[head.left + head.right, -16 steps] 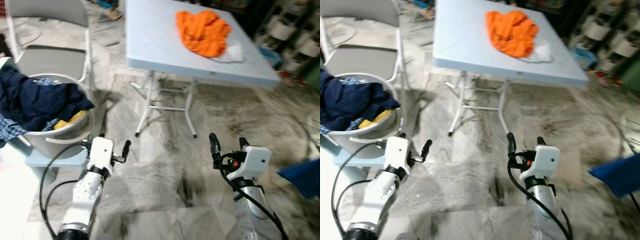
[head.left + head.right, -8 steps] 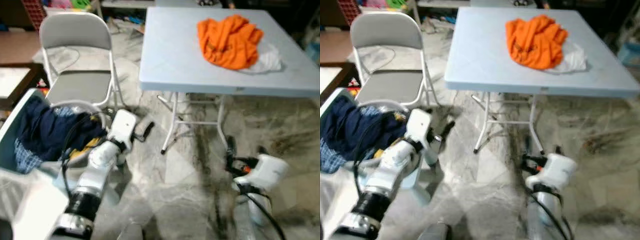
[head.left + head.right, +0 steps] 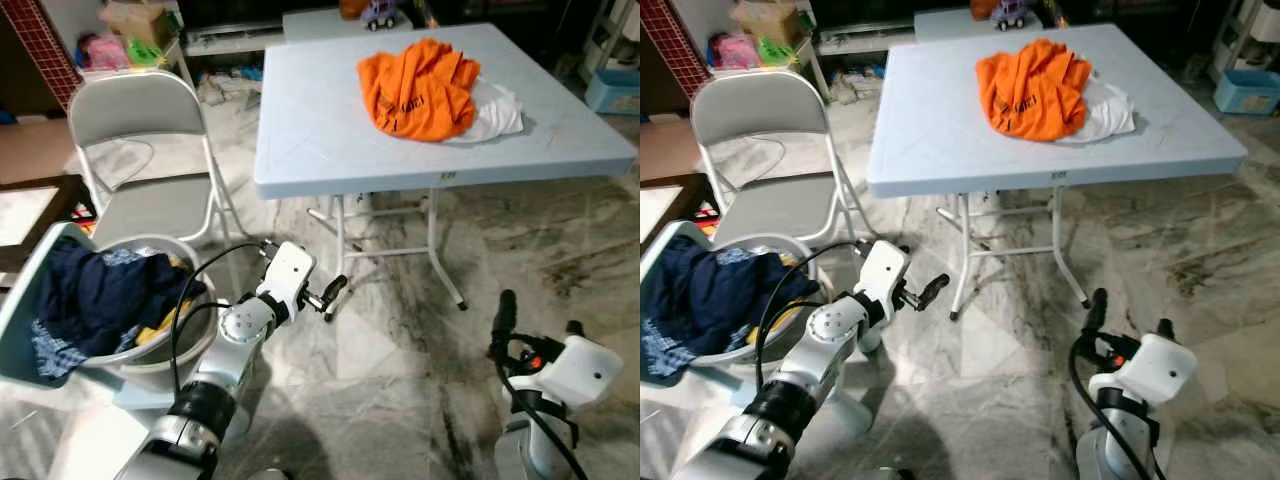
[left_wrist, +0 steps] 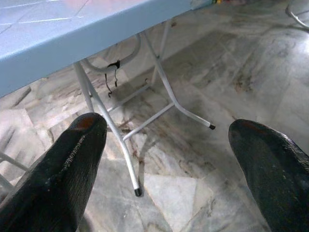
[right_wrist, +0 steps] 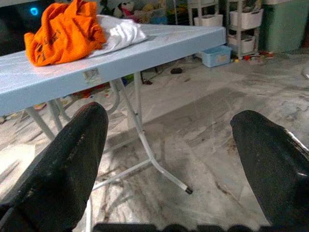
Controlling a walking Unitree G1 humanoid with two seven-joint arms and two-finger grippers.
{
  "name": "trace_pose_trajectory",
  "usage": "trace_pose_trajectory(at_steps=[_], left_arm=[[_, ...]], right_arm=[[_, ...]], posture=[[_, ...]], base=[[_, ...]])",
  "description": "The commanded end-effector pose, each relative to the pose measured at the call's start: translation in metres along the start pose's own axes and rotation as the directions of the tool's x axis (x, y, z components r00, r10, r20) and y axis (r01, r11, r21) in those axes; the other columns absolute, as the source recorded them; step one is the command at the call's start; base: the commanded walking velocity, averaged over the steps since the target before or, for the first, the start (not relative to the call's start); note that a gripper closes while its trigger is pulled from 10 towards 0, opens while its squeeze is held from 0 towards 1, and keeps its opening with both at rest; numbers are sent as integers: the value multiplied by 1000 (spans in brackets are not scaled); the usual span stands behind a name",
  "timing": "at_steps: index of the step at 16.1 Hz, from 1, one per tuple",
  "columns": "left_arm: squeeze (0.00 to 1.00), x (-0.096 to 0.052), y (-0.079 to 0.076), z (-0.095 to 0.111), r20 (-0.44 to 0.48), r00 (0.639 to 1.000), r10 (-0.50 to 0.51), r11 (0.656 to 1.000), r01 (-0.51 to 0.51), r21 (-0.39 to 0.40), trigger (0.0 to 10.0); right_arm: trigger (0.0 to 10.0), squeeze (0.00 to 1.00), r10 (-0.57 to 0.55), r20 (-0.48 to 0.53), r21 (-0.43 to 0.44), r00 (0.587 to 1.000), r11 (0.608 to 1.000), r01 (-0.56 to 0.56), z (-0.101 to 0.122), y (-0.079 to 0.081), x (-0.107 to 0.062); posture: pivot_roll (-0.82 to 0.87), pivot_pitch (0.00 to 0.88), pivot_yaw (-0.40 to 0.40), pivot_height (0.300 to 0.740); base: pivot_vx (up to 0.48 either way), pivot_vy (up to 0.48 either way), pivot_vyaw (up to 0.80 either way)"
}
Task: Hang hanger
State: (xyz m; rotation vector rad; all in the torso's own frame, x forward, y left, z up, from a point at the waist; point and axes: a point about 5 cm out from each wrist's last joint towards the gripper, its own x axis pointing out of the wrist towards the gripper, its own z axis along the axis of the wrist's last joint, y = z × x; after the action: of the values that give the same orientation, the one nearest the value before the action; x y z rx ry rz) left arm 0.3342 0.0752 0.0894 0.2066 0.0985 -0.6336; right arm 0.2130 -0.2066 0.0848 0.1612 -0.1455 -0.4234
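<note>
An orange shirt [image 3: 415, 88] lies bunched on a light blue folding table [image 3: 310, 130], partly on top of a white garment [image 3: 497, 108]. I see no hanger. My left gripper [image 3: 303, 268] is held out low beside the table's white legs [image 3: 338, 245], open, with nothing between its fingers [image 4: 79, 159]. My right gripper [image 3: 538, 318] hovers low over the marble floor in front of the table, also open and empty. From the right wrist view the shirt [image 5: 63, 31] sits on the table top above the gripper.
A grey folding chair [image 3: 150, 200] stands left of the table. In front of it a grey basket [image 3: 200, 318] holds dark blue clothes [image 3: 100, 295]. Shelves with boxes and toys line the back wall. Marble floor [image 3: 400, 380] lies open between my arms.
The camera has swung, so the table now sits squarer ahead. My left arm has stretched forward towards the table legs. The right gripper sits lower and further right in view.
</note>
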Motion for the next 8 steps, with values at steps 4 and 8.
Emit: trace_pose_trajectory(at_steps=[4,8], left_arm=[[0,6,-7,-2,-9,1000,-3,1000,3,-1,10000],[0,-3,-2,-14,0,996,87,995,-87,-53,10000]], right_arm=[[10000,0,-18,-5,-7,1000,1000,18,1,-4,-2],[10000,0,47,-41,-20,998,999,-48,-5,0,2]], posture=[[76,39,38,740],[124,32,-54,740]], base=[[0,0,0],[0,0,0]])
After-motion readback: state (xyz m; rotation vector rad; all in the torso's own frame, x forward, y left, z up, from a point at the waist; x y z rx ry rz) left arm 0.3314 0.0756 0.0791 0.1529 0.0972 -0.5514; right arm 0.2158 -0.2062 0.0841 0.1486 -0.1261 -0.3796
